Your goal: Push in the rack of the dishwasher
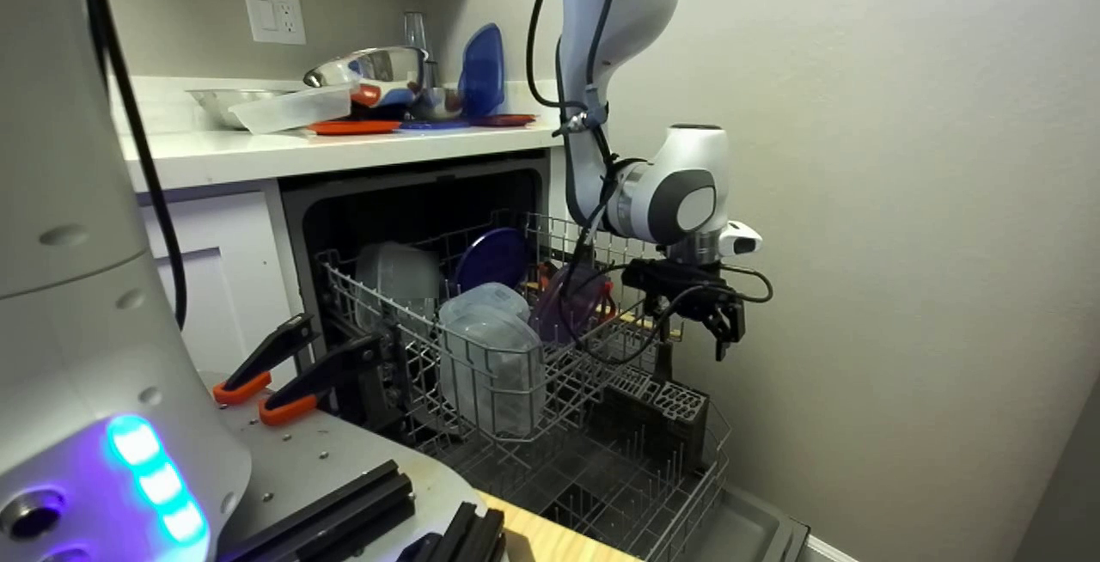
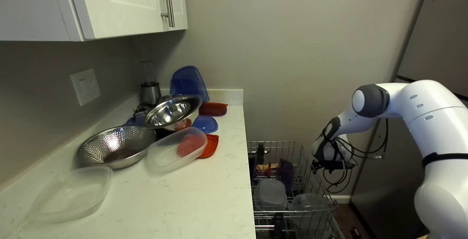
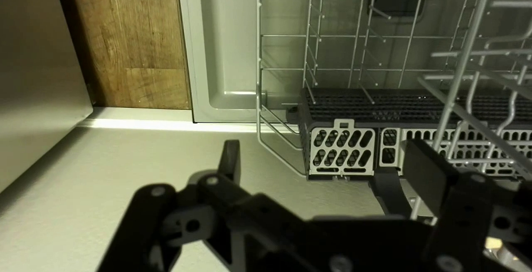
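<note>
The rack (image 1: pixel 412 314) is the upper light grey wire basket. It is pulled out of the dishwasher (image 1: pixel 296 201) and holds clear plastic containers, a blue lid and a purple piece. It also shows in an exterior view (image 2: pixel 310 212), beside the counter. In the wrist view the rack's wires (image 3: pixel 465 55) are at the right, partly behind a finger. My gripper (image 1: pixel 700 334) points down just outside the rack's front end. In the wrist view my gripper (image 3: pixel 324 149) is open, with nothing between its fingers. The right finger overlaps the rack's wires; I cannot tell whether it touches them.
The lower rack (image 3: pixel 258 55) is also out, over the folded-down door (image 1: pixel 756 528), with a dark cutlery basket (image 3: pixel 341 151) below my gripper. A wall (image 1: pixel 902 244) stands close behind the arm. The counter (image 2: pixel 219 195) carries bowls, lids and containers. A steel surface (image 3: pixel 33 76) is at left in the wrist view.
</note>
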{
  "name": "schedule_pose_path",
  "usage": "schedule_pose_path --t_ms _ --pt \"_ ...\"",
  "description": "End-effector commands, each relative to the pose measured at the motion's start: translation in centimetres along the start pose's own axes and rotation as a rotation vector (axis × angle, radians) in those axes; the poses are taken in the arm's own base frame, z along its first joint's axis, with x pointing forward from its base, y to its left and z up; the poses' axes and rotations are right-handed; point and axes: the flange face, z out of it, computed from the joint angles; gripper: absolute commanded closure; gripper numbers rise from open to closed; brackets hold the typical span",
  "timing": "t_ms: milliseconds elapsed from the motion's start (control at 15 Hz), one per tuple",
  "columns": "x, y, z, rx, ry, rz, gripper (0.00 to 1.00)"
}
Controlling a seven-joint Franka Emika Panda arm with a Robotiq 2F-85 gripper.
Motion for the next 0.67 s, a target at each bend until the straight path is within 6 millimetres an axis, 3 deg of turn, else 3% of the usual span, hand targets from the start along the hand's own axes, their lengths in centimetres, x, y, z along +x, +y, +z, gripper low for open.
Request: schedule_pose_path --t_ms 0,333,600 --pt "-1.7 -2.6 0.6 0.027 0.001 -0.007 0.0" --pt "-4.0 -5.8 1.8 0.051 -0.032 -0.039 0.0" --pt "-6.8 -10.0 3.1 0.078 -0.075 -0.089 0.0"
